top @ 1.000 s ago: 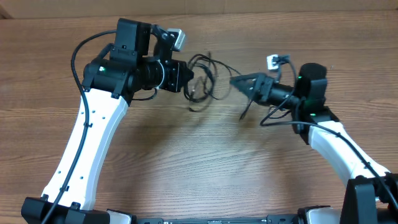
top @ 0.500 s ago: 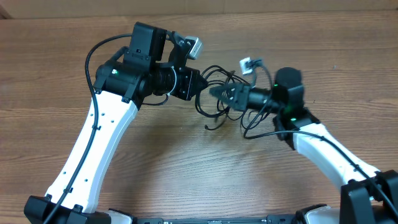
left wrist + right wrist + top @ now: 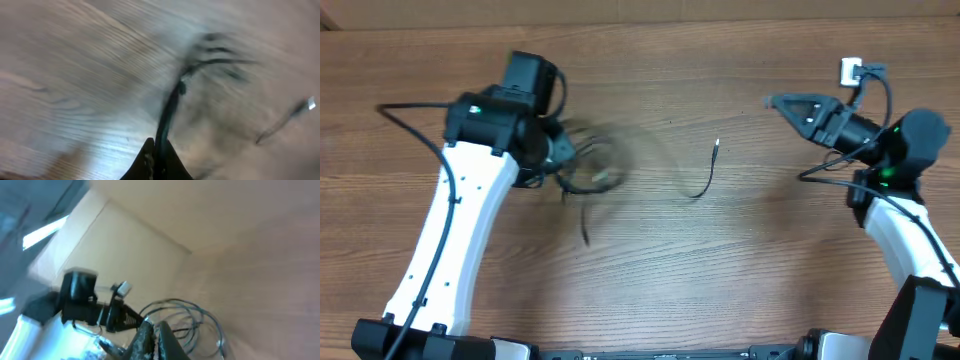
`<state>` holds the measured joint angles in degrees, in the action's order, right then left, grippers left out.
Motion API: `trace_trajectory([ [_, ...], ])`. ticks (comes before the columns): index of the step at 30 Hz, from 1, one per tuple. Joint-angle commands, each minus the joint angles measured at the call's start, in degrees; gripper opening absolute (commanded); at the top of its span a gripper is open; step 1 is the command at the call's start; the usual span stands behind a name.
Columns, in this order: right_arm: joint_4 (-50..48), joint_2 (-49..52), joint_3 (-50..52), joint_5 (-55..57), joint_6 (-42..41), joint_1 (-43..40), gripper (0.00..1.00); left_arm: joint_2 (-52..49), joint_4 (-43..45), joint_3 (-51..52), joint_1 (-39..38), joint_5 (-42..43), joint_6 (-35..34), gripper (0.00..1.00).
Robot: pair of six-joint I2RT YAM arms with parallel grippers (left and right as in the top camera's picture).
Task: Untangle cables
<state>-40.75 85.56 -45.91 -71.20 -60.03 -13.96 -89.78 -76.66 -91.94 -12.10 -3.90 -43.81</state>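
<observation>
Left gripper [image 3: 156, 152] is pinched shut on the cable bundle [image 3: 592, 165], which is blurred, left of table centre. One loose cable [image 3: 708, 172] lies apart from it mid-table, long axis running far-to-near. Right gripper [image 3: 778, 101] is closed and apparently empty. It sits to the loose cable's right and is the nearer arm.

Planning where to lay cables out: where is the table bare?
Bare: the wide near stretch of table between the left arm and right arm, in front of the loose cable; also the far strip behind it. Crowded: around the cable bundle held in the left jaws.
</observation>
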Motion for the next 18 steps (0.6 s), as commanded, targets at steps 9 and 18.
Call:
trace_trajectory([
  [9,28.1,-0.3,-0.3,1.5,22.1,6.0,0.57,0.9,20.4,-0.1,2.4,47.5,38.0,0.04],
  [18,30.7,-0.3,-0.3,7.3,24.8,8.2,1.0,0.9,10.3,0.0,1.2,45.1,52.7,0.04],
])
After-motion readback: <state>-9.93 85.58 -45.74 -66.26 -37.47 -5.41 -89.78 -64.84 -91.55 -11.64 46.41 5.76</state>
